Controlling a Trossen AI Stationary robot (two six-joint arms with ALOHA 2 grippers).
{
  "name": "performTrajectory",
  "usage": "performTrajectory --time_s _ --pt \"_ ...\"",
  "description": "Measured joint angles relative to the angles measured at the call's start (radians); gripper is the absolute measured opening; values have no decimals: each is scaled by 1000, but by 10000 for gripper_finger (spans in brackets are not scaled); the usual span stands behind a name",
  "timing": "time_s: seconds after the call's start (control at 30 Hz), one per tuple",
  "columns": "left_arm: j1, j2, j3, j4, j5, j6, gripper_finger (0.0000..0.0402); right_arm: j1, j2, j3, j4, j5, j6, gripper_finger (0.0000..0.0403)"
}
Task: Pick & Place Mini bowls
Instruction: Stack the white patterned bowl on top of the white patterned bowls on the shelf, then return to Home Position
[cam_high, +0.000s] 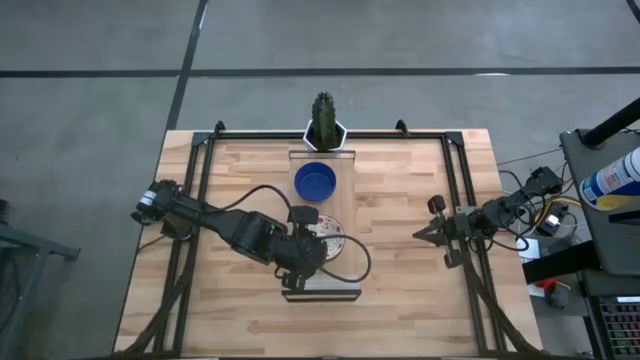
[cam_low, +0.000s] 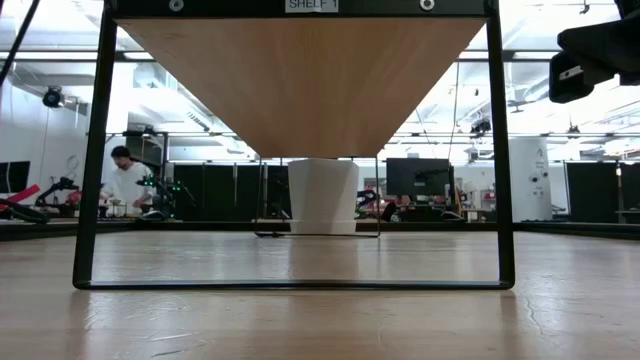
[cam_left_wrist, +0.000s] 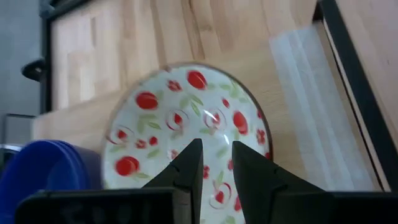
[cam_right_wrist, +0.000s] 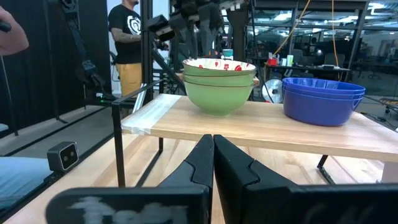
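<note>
On a raised wooden shelf stand two stacks of mini bowls. The blue stack is toward the far edge. The speckled stack, green outside and cream with red and green speckles inside, is nearer. My left gripper is right above the top speckled bowl, fingers pointing down and a small gap apart. My right gripper waits shut near the table's right side, level with the table and pointing at the shelf. The low view shows no bowl. My left gripper's fingertips stand over the inside of the top speckled bowl, coming from above. I cannot tell whether they touch it. The bowl's rim on the gripper's side is hidden by the gripper itself.
A white hexagonal pot with a cactus stands at the table's far edge behind the shelf. The shelf's black frame legs stand on the table. People are in the room beyond. Bare wood lies left and right of the shelf.
</note>
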Motion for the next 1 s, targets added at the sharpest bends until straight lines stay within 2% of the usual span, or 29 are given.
performTrajectory --time_s 0.23,0.33,0.47,0.63,0.77,0.9,1.0 --pt "0 -39 18 11 -28 11 78 0 0 0 0 0 0 8" --pt "0 -64 15 7 -27 -8 60 0 0 0 0 0 0 8" --pt "-2 -80 14 -2 -18 -36 10 0 0 0 0 0 0 8" --pt "-9 -127 12 13 -5 -73 1 0 0 0 0 0 0 8" --pt "-28 -181 4 52 52 -87 0 0 0 0 0 0 0 8" --pt "-58 -282 -63 150 59 -80 0 0 0 0 0 0 0 8" --pt "-81 -388 -186 248 59 -80 0 0 0 0 0 0 0 8"
